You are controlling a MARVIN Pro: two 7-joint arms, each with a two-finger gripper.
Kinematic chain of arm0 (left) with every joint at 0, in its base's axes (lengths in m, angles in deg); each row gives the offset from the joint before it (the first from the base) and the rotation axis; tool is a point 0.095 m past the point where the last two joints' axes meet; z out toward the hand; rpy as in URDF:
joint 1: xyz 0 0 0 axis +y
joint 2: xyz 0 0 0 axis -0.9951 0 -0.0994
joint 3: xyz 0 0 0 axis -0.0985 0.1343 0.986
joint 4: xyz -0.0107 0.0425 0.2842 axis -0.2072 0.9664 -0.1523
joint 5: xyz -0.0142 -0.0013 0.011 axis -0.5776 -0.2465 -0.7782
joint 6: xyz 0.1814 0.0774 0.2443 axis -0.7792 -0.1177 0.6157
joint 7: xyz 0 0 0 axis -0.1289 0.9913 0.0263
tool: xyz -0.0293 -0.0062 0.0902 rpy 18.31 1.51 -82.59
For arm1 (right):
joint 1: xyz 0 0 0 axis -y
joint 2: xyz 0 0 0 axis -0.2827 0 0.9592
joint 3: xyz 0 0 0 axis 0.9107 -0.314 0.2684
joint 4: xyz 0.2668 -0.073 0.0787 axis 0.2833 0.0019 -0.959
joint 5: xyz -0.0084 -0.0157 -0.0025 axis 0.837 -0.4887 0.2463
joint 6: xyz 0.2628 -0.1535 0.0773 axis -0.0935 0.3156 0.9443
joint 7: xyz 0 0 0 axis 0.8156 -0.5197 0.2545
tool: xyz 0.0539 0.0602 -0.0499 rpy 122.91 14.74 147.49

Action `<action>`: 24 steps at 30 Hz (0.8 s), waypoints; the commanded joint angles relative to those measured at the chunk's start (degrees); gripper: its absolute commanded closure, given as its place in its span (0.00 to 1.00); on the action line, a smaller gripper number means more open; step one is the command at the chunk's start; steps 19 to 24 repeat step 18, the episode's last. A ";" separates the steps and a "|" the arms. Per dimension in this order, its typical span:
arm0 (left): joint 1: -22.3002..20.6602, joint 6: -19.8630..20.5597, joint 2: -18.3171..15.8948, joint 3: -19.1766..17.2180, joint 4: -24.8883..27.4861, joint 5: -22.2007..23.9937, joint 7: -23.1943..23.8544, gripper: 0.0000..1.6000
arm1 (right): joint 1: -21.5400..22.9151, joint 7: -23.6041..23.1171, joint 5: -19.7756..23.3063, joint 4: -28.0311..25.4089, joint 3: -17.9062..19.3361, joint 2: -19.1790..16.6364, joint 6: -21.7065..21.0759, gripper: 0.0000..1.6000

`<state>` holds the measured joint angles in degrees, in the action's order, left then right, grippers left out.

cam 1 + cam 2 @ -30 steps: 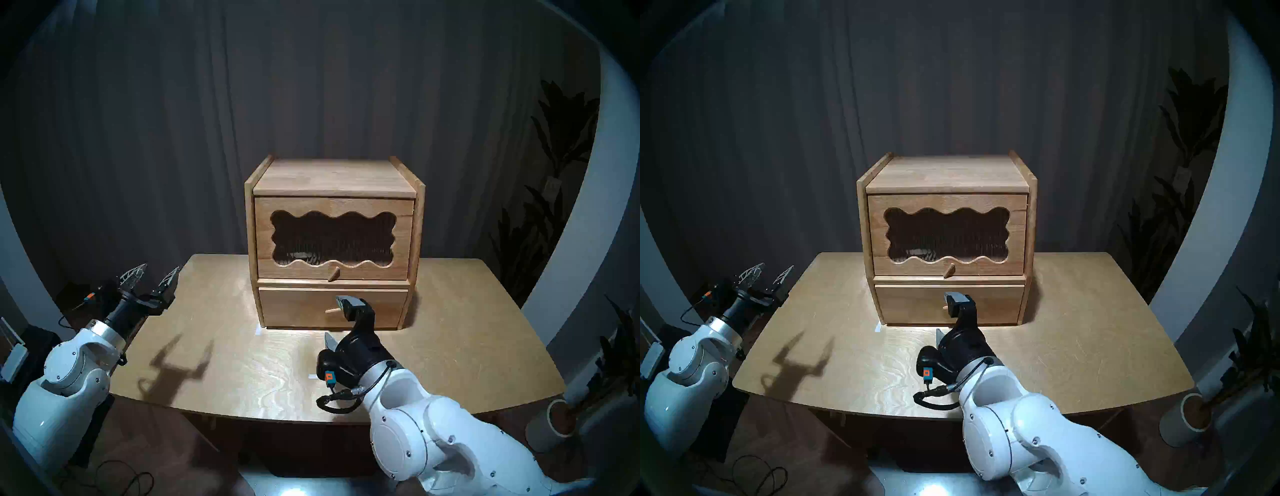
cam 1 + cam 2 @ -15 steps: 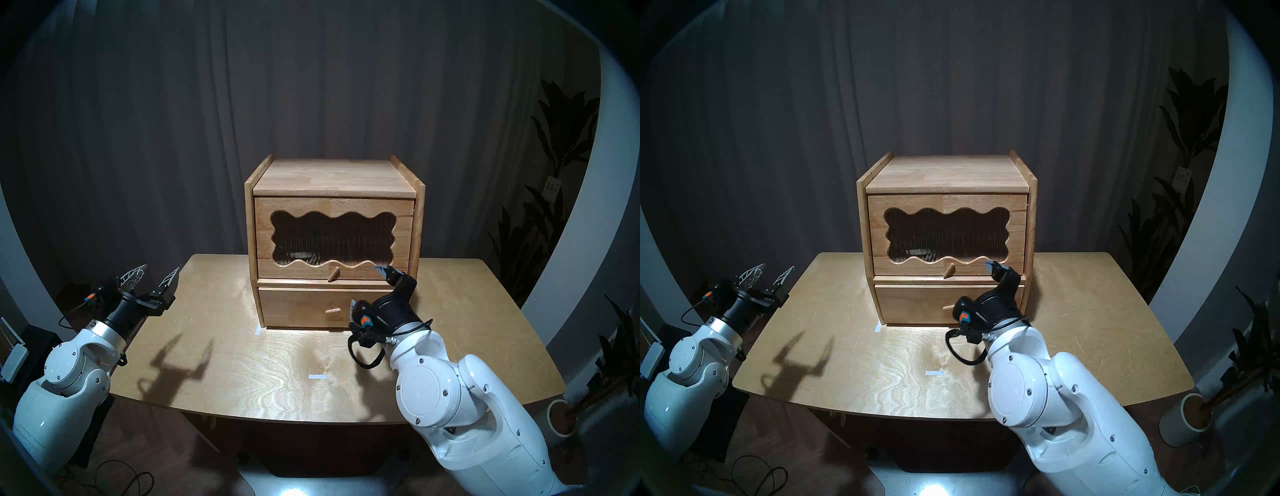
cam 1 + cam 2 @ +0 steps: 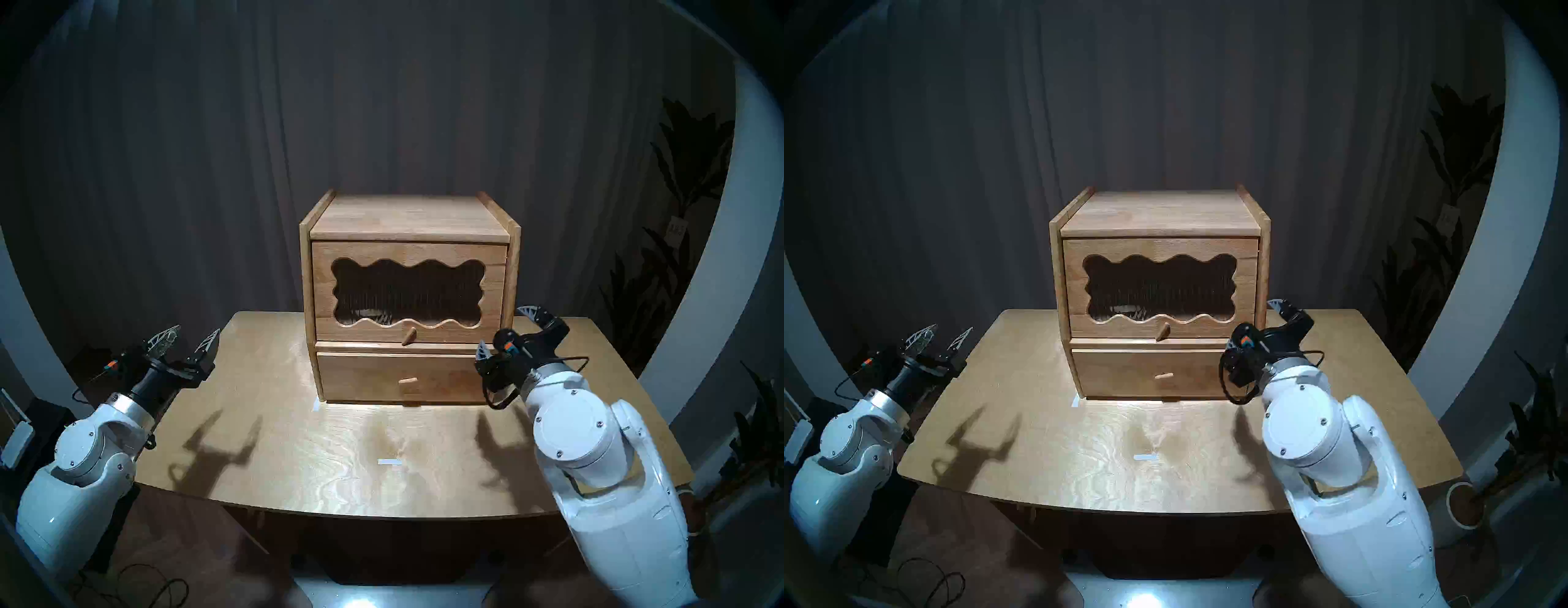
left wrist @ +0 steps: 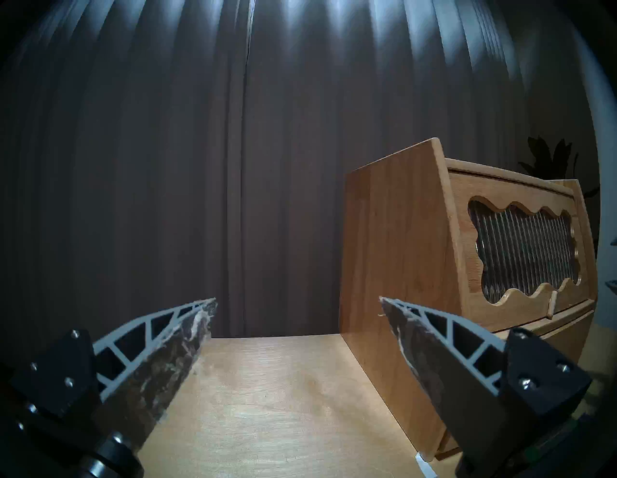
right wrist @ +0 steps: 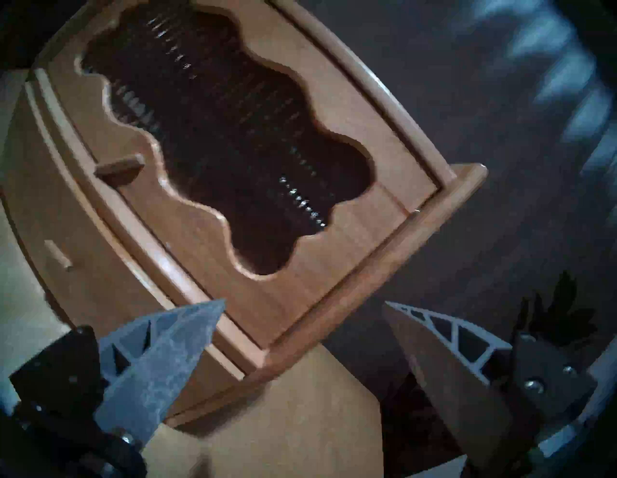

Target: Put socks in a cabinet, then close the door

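Door [image 3: 409, 293] sits flush in cabinet [image 3: 409, 216]; socks likely the pale shape behind the ribs [image 3: 373, 315], unclear. Both end effectors, left [image 3: 186, 337] and right [image 3: 507, 331], released, empty, off to the sides of bench [image 3: 297, 446], probably because work looks done.

- The cabinet [image 3: 409, 220] is light honey wood.
- The door [image 3: 492, 293] has a dark, wavy-edged window with fine vertical ribs.
- The bench [image 3: 297, 424] is pale tan with swirling grain.
- The curtain [image 3: 212, 148] is dark grey, vertically pleated.
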<state>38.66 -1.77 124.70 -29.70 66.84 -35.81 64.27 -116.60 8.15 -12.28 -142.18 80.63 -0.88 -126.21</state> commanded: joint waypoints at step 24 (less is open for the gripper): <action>-0.50 -0.21 -0.24 -0.28 0.26 0.02 0.01 0.00 | -1.17 2.14 17.70 1.98 23.54 8.45 3.22 0.00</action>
